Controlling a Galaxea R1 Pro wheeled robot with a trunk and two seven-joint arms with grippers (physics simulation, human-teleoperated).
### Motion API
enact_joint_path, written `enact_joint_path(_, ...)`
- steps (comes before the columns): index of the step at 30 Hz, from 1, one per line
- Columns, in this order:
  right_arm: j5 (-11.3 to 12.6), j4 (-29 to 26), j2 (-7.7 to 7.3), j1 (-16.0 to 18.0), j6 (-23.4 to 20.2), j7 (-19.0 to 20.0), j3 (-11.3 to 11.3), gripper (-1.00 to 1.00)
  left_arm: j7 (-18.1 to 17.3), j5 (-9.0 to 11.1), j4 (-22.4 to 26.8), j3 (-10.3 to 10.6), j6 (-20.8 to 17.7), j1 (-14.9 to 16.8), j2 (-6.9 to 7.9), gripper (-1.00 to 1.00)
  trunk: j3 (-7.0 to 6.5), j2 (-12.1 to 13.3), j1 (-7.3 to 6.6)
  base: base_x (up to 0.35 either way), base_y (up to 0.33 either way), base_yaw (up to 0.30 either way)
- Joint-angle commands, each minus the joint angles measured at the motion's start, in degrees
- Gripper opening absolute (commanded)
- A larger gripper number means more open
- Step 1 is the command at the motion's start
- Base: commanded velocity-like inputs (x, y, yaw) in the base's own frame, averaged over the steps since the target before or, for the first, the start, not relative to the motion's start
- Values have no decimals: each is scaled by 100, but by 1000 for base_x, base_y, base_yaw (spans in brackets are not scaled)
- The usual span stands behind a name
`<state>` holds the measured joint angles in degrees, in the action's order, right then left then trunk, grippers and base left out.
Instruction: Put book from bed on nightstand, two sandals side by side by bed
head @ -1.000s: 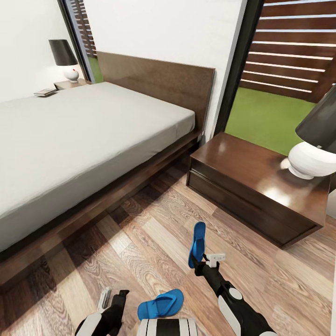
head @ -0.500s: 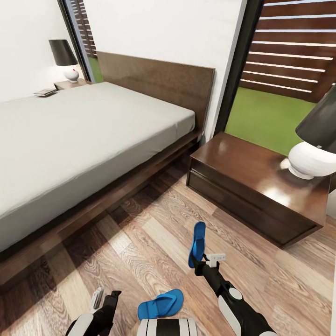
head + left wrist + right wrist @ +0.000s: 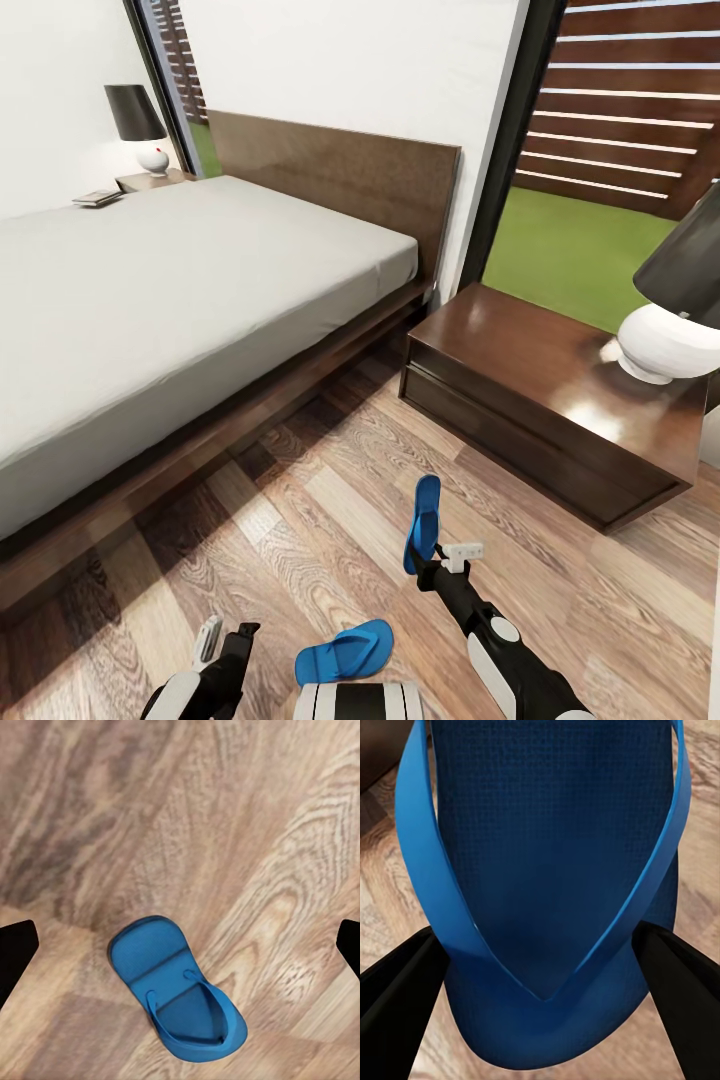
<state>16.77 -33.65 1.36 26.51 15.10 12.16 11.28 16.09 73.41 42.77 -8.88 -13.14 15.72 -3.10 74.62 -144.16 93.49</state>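
My right gripper (image 3: 440, 556) is shut on one bright blue sandal (image 3: 422, 522), which hangs tilted over the wood floor in front of the near nightstand (image 3: 540, 400). In the right wrist view its black fingers (image 3: 397, 1009) clamp the toe end of that sandal (image 3: 547, 870). The other sandal (image 3: 345, 650) lies flat on the floor close to my base. My left gripper (image 3: 224, 640) hovers open beside it, and the left wrist view has this sandal (image 3: 176, 994) below the spread fingertips (image 3: 15, 952). The book (image 3: 97, 198) lies at the far corner of the bed (image 3: 150, 300).
A white lamp with a dark shade (image 3: 672, 330) stands on the near nightstand. A second nightstand (image 3: 150, 180) with a similar lamp (image 3: 140, 125) sits beyond the bed. Tall windows flank the headboard (image 3: 340, 170). Bare plank floor (image 3: 300, 520) runs along the bed frame.
My left gripper has drawn back toward my base, lower and further left in the head view. The right gripper and its sandal have stayed put.
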Motion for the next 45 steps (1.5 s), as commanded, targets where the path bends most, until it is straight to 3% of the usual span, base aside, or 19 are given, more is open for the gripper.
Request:
enact_joint_path(1, 63, 7, -3, 4, 19, 25, 14, -100, 34, 42, 12, -27, -30, 1, -7, 100, 4, -2, -1, 0, 0, 0)
enact_joint_path(45, 97, 7, -1, 2, 19, 32, 13, -100, 33, 42, 12, -9, -48, 1, -7, 100, 4, -2, -1, 0, 0, 0)
